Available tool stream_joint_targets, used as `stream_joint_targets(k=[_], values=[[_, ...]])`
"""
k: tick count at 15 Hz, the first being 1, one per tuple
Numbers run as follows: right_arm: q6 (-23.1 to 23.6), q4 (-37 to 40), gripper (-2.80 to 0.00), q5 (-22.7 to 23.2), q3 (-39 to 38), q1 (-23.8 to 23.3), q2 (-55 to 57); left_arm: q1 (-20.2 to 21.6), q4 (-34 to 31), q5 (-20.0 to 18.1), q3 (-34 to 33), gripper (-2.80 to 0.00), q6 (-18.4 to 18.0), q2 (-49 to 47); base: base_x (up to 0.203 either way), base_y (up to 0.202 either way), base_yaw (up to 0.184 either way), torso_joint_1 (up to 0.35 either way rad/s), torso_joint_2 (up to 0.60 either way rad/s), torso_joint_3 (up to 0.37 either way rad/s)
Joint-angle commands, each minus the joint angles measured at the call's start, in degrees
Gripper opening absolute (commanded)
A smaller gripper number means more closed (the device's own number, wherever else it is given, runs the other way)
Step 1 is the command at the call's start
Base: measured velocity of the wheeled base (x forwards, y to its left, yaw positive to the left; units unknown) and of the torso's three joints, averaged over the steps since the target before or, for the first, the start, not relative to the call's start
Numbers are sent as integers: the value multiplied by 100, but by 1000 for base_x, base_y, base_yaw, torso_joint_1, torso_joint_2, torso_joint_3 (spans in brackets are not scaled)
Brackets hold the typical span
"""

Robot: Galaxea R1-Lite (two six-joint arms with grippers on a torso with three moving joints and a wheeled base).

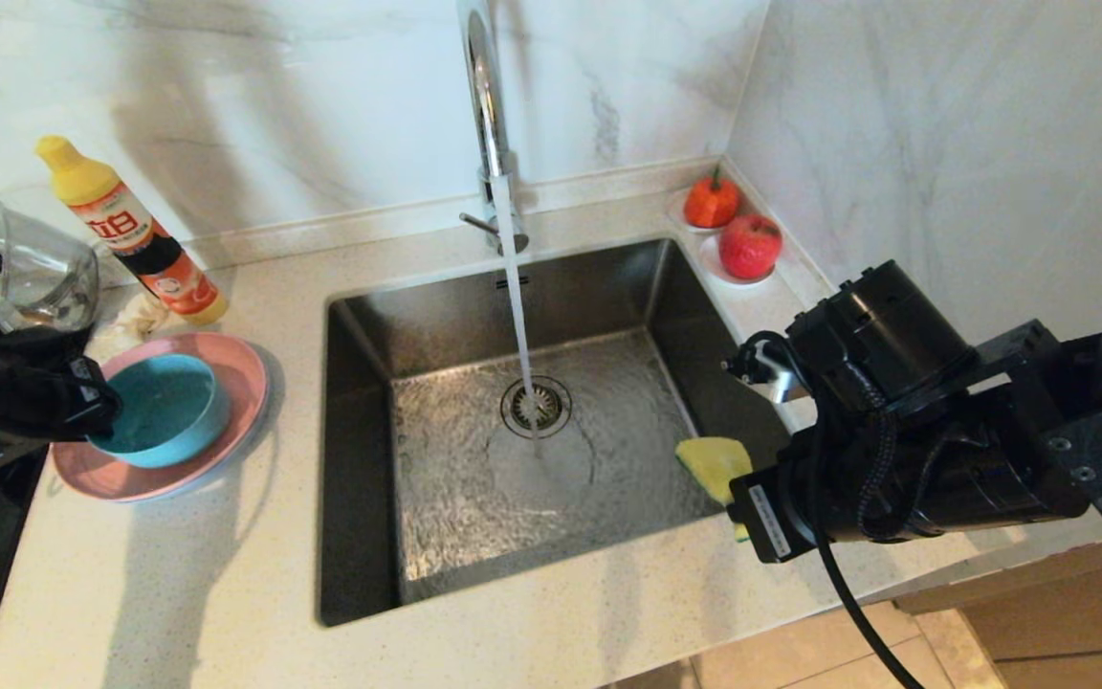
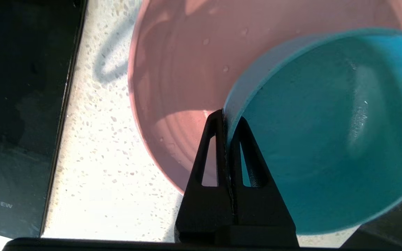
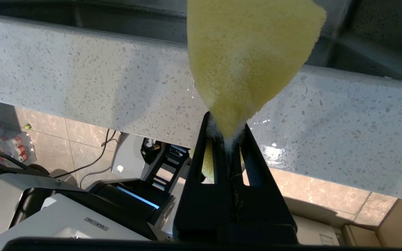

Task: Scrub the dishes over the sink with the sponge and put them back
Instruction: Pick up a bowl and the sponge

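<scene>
While water runs from the faucet (image 1: 486, 105) into the sink (image 1: 532, 431), the left gripper (image 2: 228, 120) is clamped on the rim of the blue bowl (image 2: 326, 129), which sits on the pink plate (image 2: 180, 76) beneath it. The right gripper (image 3: 227, 134) pinches the yellow sponge (image 3: 246, 55), which sticks out beyond its fingertips over the sink's near right edge.

My head camera looks forward and down over the sink (image 1: 532, 431) and countertop (image 1: 226, 574), taking in both my arms. My left wrist camera sits close behind its fingers, sharing the pink plate (image 2: 183, 69) and bowl (image 2: 326, 132) with the head view. My right wrist camera shares the sponge (image 3: 246, 59).
</scene>
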State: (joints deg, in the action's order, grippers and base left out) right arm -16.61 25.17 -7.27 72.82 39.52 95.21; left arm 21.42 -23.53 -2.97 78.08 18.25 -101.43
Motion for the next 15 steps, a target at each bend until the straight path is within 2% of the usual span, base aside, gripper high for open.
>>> stream_joint_targets(k=[1, 6, 11, 12, 15], values=[[-9, 15, -280, -3, -11, 3, -9, 3, -27, -7, 16, -280, 12, 50, 0, 0, 0, 0, 0, 0], [-9, 15, -280, -21, -40, 3, -90, 3, -174, -1, 263, -280, 30, 543, 0, 0, 0, 0, 0, 0], [-7, 13, -280, -22, -91, 3, -186, -48, -1002, -150, 1227, -280, 38, 1222, 0, 0, 0, 0, 0, 0], [-9, 6, -280, -21, -111, 3, -187, -228, -1145, -213, 1318, -280, 52, 1320, 0, 0, 0, 0, 0, 0], [-6, -100, -280, -21, -161, 3, -255, -1191, -1495, -203, 1578, -280, 370, 1396, 0, 0, 0, 0, 0, 0]])
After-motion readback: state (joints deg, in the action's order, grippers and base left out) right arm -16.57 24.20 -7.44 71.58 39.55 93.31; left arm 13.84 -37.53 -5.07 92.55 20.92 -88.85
